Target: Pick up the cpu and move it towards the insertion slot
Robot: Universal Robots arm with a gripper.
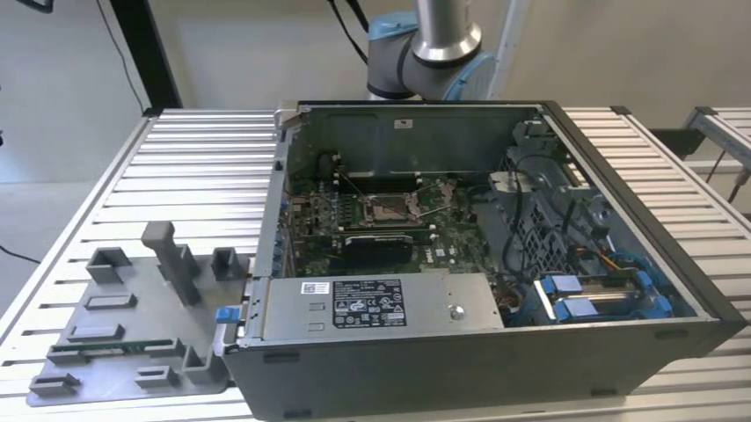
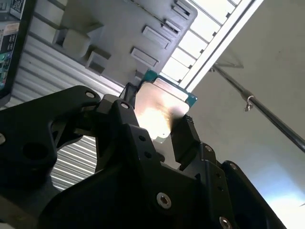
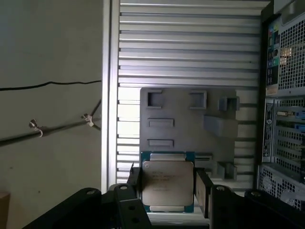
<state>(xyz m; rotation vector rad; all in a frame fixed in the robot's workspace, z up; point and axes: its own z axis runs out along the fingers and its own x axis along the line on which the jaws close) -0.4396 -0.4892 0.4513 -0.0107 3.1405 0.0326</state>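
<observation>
Open PC case (image 1: 470,360) lies on slatted table (image 1: 200,149). Grey tray (image 1: 141,308) sits just beside the case, on the exterior view's left, with a green memory stick (image 1: 112,348) on it. Inside the case: silver power supply (image 1: 369,303), blue drive brackets (image 1: 599,294).

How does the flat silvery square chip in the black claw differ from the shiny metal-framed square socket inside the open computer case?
The silvery, green-rimmed cpu is held aloft, clamped in the black gripper; the metal-framed insertion slot sits fixed in the green circuit board inside the grey computer case. The cpu's top is bright metal; the insertion slot's centre is brownish. Both are square.
</observation>
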